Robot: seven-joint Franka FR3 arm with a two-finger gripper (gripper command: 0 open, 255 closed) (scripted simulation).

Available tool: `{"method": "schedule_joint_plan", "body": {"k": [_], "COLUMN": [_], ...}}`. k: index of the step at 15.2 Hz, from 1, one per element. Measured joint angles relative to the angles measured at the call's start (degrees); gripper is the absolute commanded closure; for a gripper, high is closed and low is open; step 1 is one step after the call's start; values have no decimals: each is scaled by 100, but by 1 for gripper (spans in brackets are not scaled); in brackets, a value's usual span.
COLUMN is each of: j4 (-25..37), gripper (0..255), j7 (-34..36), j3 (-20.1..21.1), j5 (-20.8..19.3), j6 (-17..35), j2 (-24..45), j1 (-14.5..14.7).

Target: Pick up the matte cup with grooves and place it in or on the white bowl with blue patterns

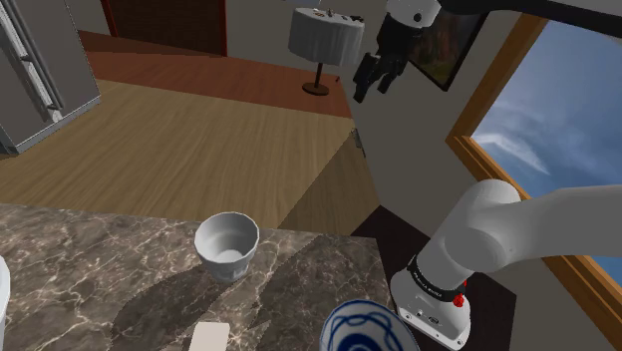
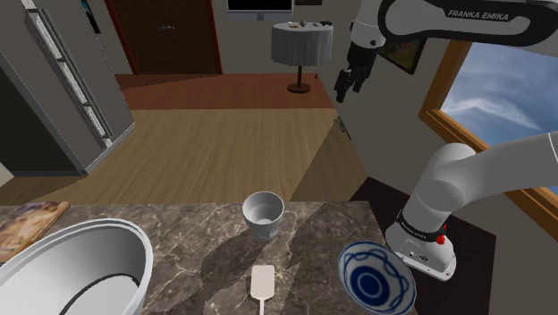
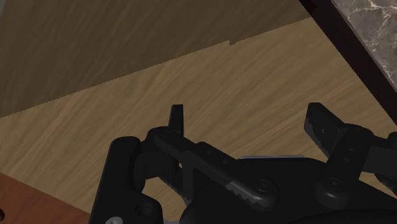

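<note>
We see the gripper (image 1: 360,90) high up, well clear of the counter (image 1: 90,269), out over the wood floor (image 1: 199,150) beside a wall corner. Jaws released: in the wrist view the 2 fingers (image 3: 177,119) stand apart, with nothing between them but floor. A corner of the counter shows beyond the gripper there.

The cup (image 1: 227,244) is white and grooved. It sits upright and empty on the marble counter, near the edge facing the floor. Nothing touches it, and it is well apart from the gripper.

The bowl (image 1: 364,327), white with blue swirls, sits on the counter's corner just beside the arm base (image 1: 434,299). It is toward the shoulder view's right of the cup, nearer the camera, and apart from the cup.

A flat white spatula (image 2: 262,285) lies on the counter in front of the cup and left of the bowl, nearer the camera in the second exterior view and touching neither. 1 large white basin (image 2: 71,268) sits at that view's lower left. A round table (image 1: 325,35) stands far off on the floor.
</note>
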Motion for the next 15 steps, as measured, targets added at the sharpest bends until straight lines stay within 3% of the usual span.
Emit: {"method": "schedule_joint_plan", "body": {"k": [4,15], "j4": [-255,-1219], "gripper": [0,0], "j7": [184,1004], "j3": [152,937], "j5": [188,1156], "j6": [214,1679], "j2": [-19,473], "j1": [103,676]}}
